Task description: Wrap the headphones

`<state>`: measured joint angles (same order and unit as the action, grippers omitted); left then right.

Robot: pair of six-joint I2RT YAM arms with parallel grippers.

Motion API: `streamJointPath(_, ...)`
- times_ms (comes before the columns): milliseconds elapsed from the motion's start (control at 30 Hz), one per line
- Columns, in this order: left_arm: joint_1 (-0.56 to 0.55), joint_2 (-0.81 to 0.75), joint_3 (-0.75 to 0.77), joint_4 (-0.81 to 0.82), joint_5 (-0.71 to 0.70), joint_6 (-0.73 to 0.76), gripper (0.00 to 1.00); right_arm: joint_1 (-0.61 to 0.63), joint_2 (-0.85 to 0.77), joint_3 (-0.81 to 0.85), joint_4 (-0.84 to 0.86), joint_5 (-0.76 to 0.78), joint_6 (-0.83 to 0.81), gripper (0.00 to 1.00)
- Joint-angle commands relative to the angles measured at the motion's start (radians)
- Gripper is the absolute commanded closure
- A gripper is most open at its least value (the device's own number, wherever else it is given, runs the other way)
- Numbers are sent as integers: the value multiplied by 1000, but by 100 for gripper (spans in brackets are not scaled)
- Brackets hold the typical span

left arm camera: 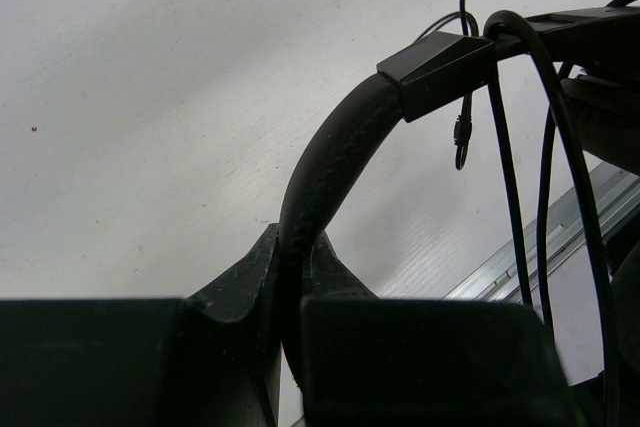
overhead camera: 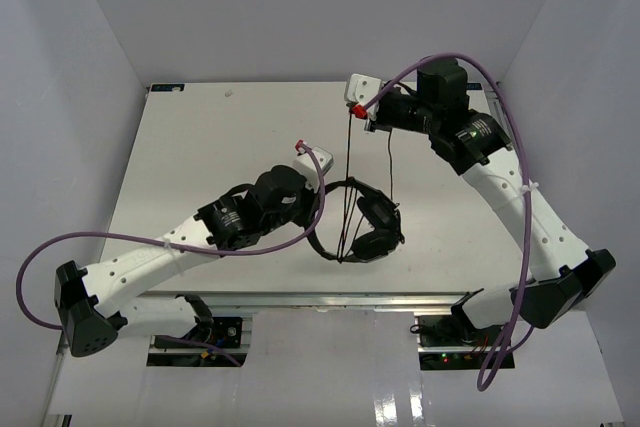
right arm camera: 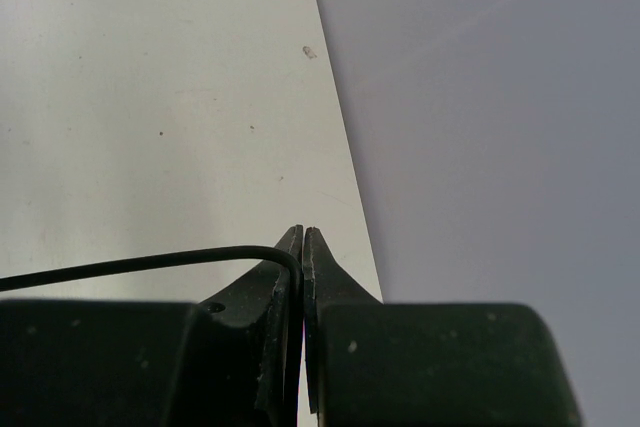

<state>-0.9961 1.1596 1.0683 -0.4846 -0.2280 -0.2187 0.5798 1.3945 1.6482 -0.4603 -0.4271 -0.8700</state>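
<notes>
As the overhead camera shows, the headphones [overhead camera: 385, 237] are just toward five o'clock of the centre of the table [overhead camera: 200, 137], with the ear cups [overhead camera: 375, 212] close together. The left gripper [overhead camera: 315, 195] meets them at their nine o'clock side. The right gripper [overhead camera: 362, 117] is up at their twelve o'clock, and the thin black cable [overhead camera: 345, 187] runs in straight, taut lines between it and the headset. From this view it cannot be told whether the cups rest on the table. In the left wrist camera, the two fingers [left arm camera: 245, 277] pinch the padded headband [left arm camera: 325, 162], which arches away toward one o'clock. Several cable strands [left arm camera: 507, 177] hang across its far end. In the right wrist camera, the right gripper's tips [right arm camera: 303, 242] are pressed together on the cable [right arm camera: 130, 265], which trails off toward nine o'clock above the table [right arm camera: 150, 97], with a grey wall [right arm camera: 480, 97] at three o'clock. The step in hand looks like winding the cable round the headset, with some turns already laid. The next move likely calls for the right arm to carry the taut cable round again while the left holds the band steady.
</notes>
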Motion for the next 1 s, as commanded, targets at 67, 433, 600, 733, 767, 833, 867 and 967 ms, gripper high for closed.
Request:
streamJointPath(67,-53,0,24,-1,27,-2,100,-5,6,11,135,67,4,92)
streamJointPath(433,-78,-61,56,-33,-19,-12,100,-16,-23,-108,132,98,-32,92)
streamJointPath(600,-78,-107,58,-51,-37,-21,100,-72,-97,-201,135,53,-23,92)
streamJointPath(733,-78,-131,66,-54,-39,-25,100,-115,-138,-278,140,19,-6,92)
streamJointPath(767,-78,-132,74,-56,-39,-26,100,-126,-144,-300,142,8,-1,92)
streamJointPath(833,-78,-131,91,-61,-29,-32,100,-140,-159,-335,149,-13,12,92)
streamJointPath(867,-78,-128,95,-64,-24,-37,100,-144,-165,-343,150,-28,19,92)
streamJointPath(967,-78,-124,139,-67,-14,-48,100,-144,-180,-391,153,-58,34,92)
